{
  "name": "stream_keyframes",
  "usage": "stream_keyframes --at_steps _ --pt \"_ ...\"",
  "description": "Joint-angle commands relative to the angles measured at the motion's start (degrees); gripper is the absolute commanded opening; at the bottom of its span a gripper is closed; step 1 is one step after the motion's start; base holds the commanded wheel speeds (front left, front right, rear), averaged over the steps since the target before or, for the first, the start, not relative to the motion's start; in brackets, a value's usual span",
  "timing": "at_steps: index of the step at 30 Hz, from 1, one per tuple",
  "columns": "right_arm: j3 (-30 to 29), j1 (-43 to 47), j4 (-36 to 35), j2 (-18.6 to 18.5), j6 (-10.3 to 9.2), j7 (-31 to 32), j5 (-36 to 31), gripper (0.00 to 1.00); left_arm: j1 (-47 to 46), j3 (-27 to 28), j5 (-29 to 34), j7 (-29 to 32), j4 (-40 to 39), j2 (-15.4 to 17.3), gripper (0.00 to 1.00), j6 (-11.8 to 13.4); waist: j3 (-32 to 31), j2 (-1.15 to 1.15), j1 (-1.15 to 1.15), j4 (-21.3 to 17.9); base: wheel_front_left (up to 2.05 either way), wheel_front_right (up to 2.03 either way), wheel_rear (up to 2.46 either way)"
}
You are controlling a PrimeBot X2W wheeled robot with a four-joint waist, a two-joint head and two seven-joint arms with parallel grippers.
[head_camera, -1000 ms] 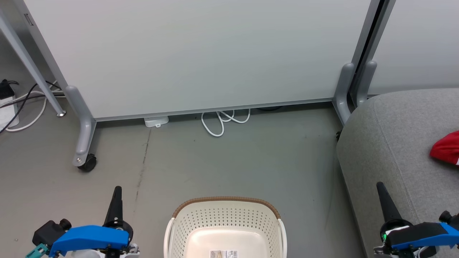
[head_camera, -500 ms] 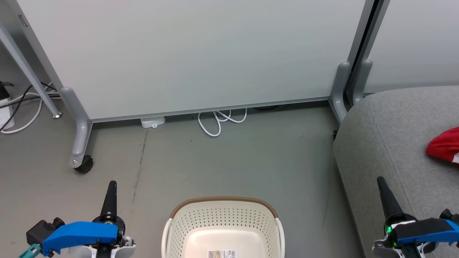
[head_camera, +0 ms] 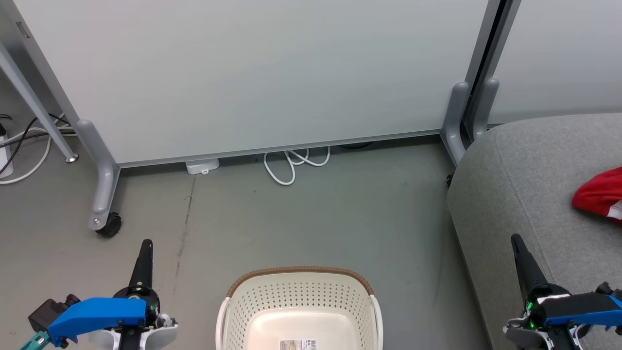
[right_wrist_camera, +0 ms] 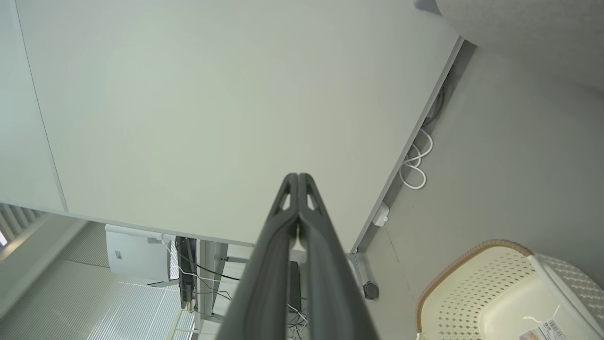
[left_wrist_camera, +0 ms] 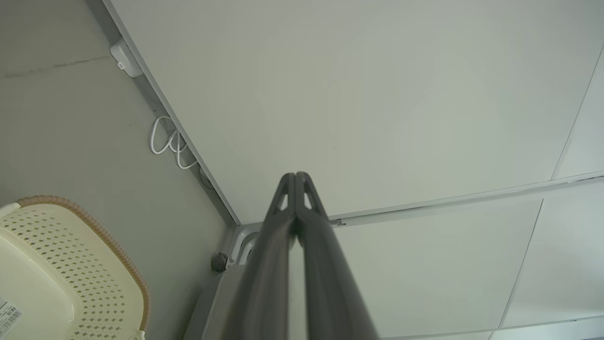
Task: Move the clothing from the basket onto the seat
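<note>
Basket (head_camera: 299, 270) bare (just a label (head_camera: 297, 344)), clothing (head_camera: 597, 197) on the seat (head_camera: 525, 184); my left gripper (head_camera: 145, 244) and right gripper (head_camera: 515, 239) are pinched closed, empty. I judge only parking remains.

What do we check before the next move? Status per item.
1. The basket empty: ok for the visible part; its near end is out of frame.
2. The clothing on the seat: one red piece ok; second piece cannot tell.
3. The left tool shut, holding nothing: ok.
4. The right tool shut, holding nothing: ok.
5. The white cable apart from the basket: ok.
</note>
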Motion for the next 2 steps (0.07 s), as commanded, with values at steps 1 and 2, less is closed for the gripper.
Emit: stream_keyframes --at_steps 1,2 --pt "-0.14 -1.11 -0.15 0.05 0.04 0.41 1.63 0.0 -1.1 0.43 -1.3 0.51 -0.71 0.03 0.0 -0.08 0.01 0.0 0.0 -0.1 0.0 0.0 0.0" --pt "-0.14 -1.11 -0.13 0.05 0.04 0.43 2.09 0.0 -1.13 0.57 -1.72 0.62 -0.78 0.0 0.0 -0.08 0.02 0.0 0.0 -0.15 0.0 0.0 0.0"
